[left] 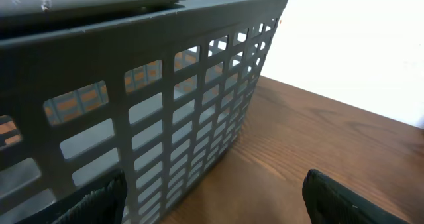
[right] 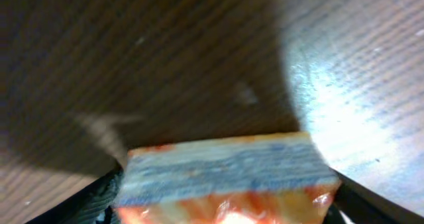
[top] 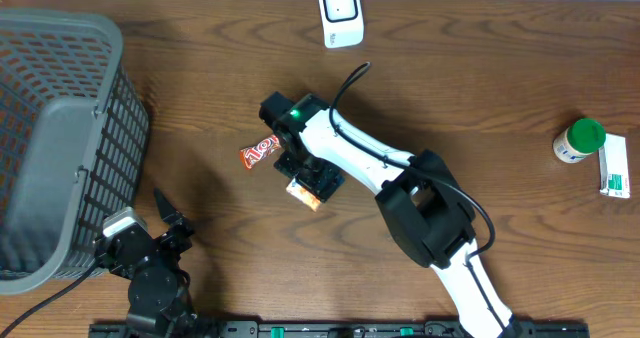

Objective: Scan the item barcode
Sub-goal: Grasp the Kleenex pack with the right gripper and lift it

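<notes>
An orange and blue wrapped packet (right: 225,174), the item, lies on the brown table between my right gripper's (right: 224,201) fingers, which are closing around it. In the overhead view the right gripper (top: 310,178) points down at mid-table and covers most of the packet (top: 303,193). A white barcode scanner (top: 340,13) stands at the far edge. My left gripper (top: 165,223) is held up at the front left, open and empty; its wrist view shows the left gripper (left: 215,204) beside the basket wall.
A grey slotted basket (top: 60,128) takes up the left side. A red candy bar (top: 258,151) lies just left of the right gripper. A green-lidded bottle (top: 580,140) and a white box (top: 615,168) sit at the far right.
</notes>
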